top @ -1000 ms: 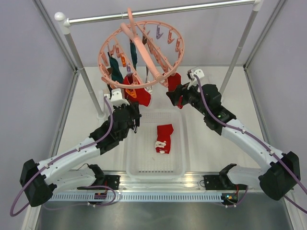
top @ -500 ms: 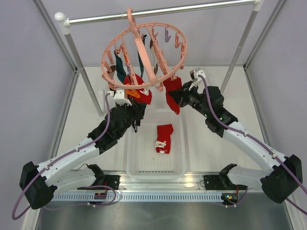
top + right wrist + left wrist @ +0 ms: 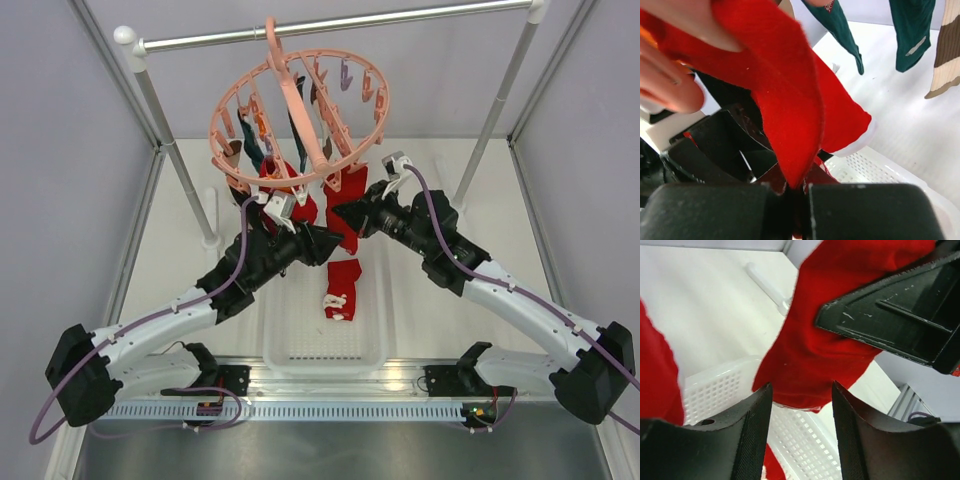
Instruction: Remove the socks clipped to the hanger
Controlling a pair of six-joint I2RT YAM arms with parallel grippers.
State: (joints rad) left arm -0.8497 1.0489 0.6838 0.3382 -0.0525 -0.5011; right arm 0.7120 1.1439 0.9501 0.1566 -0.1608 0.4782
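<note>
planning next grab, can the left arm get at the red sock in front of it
Probably yes: the left gripper is open with the red sock just ahead, though the right gripper, shut on it, crowds in.

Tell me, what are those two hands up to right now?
Right hand shut on red sock, still clipped to hanger. Left hand open beside it. Another sock lies in basket. Nothing blocking.
</note>
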